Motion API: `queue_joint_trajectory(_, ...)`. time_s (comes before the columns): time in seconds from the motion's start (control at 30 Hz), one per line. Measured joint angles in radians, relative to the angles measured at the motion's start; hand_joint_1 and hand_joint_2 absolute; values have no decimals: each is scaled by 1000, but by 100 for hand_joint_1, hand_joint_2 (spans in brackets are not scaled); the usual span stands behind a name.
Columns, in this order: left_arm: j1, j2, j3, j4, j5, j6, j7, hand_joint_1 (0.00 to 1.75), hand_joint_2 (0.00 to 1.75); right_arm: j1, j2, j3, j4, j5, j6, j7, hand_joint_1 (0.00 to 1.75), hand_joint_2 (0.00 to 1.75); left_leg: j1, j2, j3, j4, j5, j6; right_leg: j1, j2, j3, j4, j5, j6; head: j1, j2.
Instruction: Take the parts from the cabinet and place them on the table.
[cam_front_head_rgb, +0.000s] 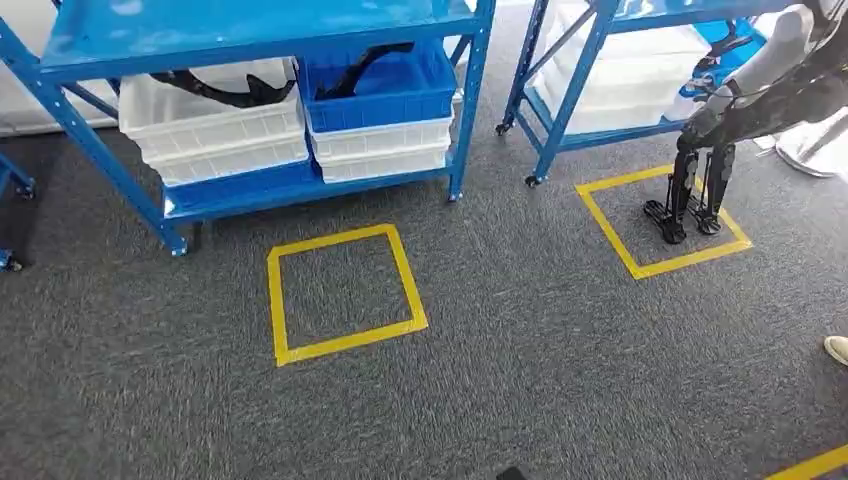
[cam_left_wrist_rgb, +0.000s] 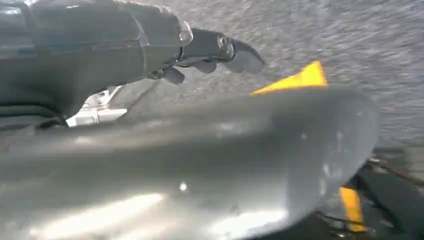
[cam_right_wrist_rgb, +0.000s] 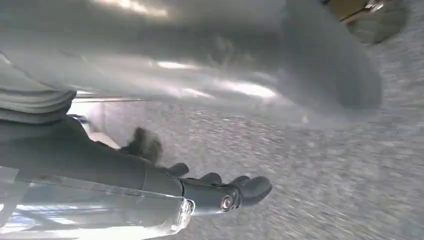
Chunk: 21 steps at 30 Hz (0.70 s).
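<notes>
Honestly, the black parts (cam_front_head_rgb: 230, 92) lying in the white bin (cam_front_head_rgb: 210, 130) and blue bin (cam_front_head_rgb: 385, 85) on the cabinet (cam_front_head_rgb: 150, 35) look stiff, light and awkwardly curved, so I'd grab mid-span. Left hand (cam_left_wrist_rgb: 200, 55) and right hand (cam_right_wrist_rgb: 215, 192) hang with fingers loosely apart, holding nothing.

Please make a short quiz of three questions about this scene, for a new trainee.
1. True or false: the blue bin on the shelf rack holds a black part.
2. The yellow tape square in front of the rack lies on: A) carpet B) a table C) a shelf.
3. Fill in: the left hand holds ____.

Key: 1 true; 2 A; 3 nothing, as with the right hand.
</notes>
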Motion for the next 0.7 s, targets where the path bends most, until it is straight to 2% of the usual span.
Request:
queue_joint_trajectory(0.07, 0, 0, 0, 0, 2, 0, 0, 0, 0, 0, 1, 2, 0, 1, 0, -1, 0, 0, -2, 2, 23, 0, -20, 2, 1, 0, -83, 101, -74, 2, 8, 0)
queue_joint_trajectory(0.1, 1, 0, 0, 0, 3, 0, 0, 0, 0, 1, 2, 5, 0, 1, 0, -3, 0, 0, -4, 2, 36, 0, -31, 4, 1, 0, -107, 117, -99, 0, 12, 0)
queue_joint_trajectory(0.13, 1, 0, 0, 0, 3, 0, 2, 0, 0, 5, 2, 7, 0, 2, 0, -3, 0, 0, -7, 0, 54, 0, -43, 5, 2, 0, -113, 102, -94, -3, 16, 0)
queue_joint_trajectory(0.17, 2, 1, 0, 1, 4, 0, 3, 0, 0, 8, 2, 8, 0, 3, -1, -3, 0, 0, -10, -1, 71, -1, -55, 5, 4, 0, -107, 55, -56, -11, 22, 0)
queue_joint_trajectory(0.2, 1, 1, 0, 1, 4, 0, 2, 0, 0, 8, 2, 8, 0, 5, -1, -3, 0, 0, -16, -1, 87, -1, -66, 5, 9, 0, -96, -14, 5, -26, 29, 0)
queue_joint_trajectory(0.23, 0, 1, 0, 1, 4, 0, 2, 0, 0, 7, 2, 8, 0, 8, -2, -3, 0, 0, -19, 0, 98, -2, -75, 4, 19, 0, -85, -85, 77, -45, 34, 0)
queue_joint_trajectory(0.27, 0, -3, 0, 0, 5, -1, 2, 0, 0, 8, -1, 9, 1, 10, -3, -3, 0, 0, -18, 1, 102, -3, -84, 4, 33, 1, -86, -132, 141, -65, 32, 0)
queue_joint_trajectory(0.3, -2, -5, 0, 0, 6, -1, 2, 0, 0, 11, -2, 10, 1, 12, -3, -3, 0, 0, -21, -8, 107, -3, -90, -3, 36, 6, -86, -123, 84, -68, 19, 0)
queue_joint_trajectory(0.33, -4, -8, 0, 0, 6, -1, 2, 0, 0, 8, -2, 12, 1, 15, -4, -3, 0, 0, -20, -7, 106, -4, -100, -9, 36, 12, -77, -133, 92, -68, 23, 0)
queue_joint_trajectory(0.37, -4, -8, 0, 0, 6, -2, 2, 0, 0, 9, -1, 16, 1, 20, -4, -3, 0, 0, -21, -9, 117, 9, -93, -12, 36, 9, -73, -148, 108, -69, 25, 0)
queue_joint_trajectory(0.4, -2, -8, 0, 0, 8, -3, 2, 0, 0, 10, -1, 18, 1, 24, -5, -3, 0, 0, -20, -13, 125, 7, -88, -18, 36, 3, -56, -155, 104, -73, 27, 0)
queue_joint_trajectory(0.43, -3, -6, 0, 0, 8, -4, 2, 0, 0, 8, 3, 22, 0, 29, -5, -4, 0, 0, -20, -14, 125, 17, -96, -21, 26, -3, -31, -170, 108, -72, 29, 0)
queue_joint_trajectory(0.47, -4, -6, 0, 0, 9, -4, 2, 0, 0, 6, 1, 23, 0, 30, -8, -4, 0, 0, -19, -14, 114, 50, -101, -26, 26, -6, -14, -180, 106, -74, 24, 0)
queue_joint_trajectory(0.5, -5, -6, 0, 0, 9, -7, 2, 0, 0, 4, 1, 24, 0, 32, -8, -4, 0, 0, -15, -14, 81, 105, -119, -32, 25, -12, -4, -187, 103, -78, 14, 0)
queue_joint_trajectory(0.57, -5, -5, 0, 0, 9, -11, 2, 0, 0, 2, 3, 29, 0, 34, -8, -6, 0, 0, -8, -13, -17, 235, -181, -45, 20, -24, 12, -188, 85, -74, 11, 0)
queue_joint_trajectory(0.6, -3, -5, 0, 0, 9, -11, 2, 0, 0, 3, 3, 32, 0, 35, -9, -7, 0, 0, -5, -12, -53, 266, -197, -50, 18, -31, 23, -187, 74, -71, 6, 0)
queue_joint_trajectory(0.63, 0, -5, 0, 0, 9, -12, 2, 0, 0, 5, 4, 33, 0, 35, -9, -7, 0, 0, -1, -9, -69, 259, -187, -54, 15, -37, 36, -187, 63, -68, 5, 0)
queue_joint_trajectory(0.67, 3, -5, 0, 0, 10, -12, 2, 0, 0, 6, 4, 33, 0, 35, -9, -7, 0, 0, 1, -5, -69, 221, -153, -57, 12, -43, 51, -187, 51, -63, 5, 0)
queue_joint_trajectory(0.7, 3, -5, 0, 1, 10, -13, 2, 0, 0, 5, 4, 34, 0, 38, -9, -7, 0, 0, 2, 6, -56, 159, -99, -58, 8, -52, 68, -187, 39, -58, 3, 0)
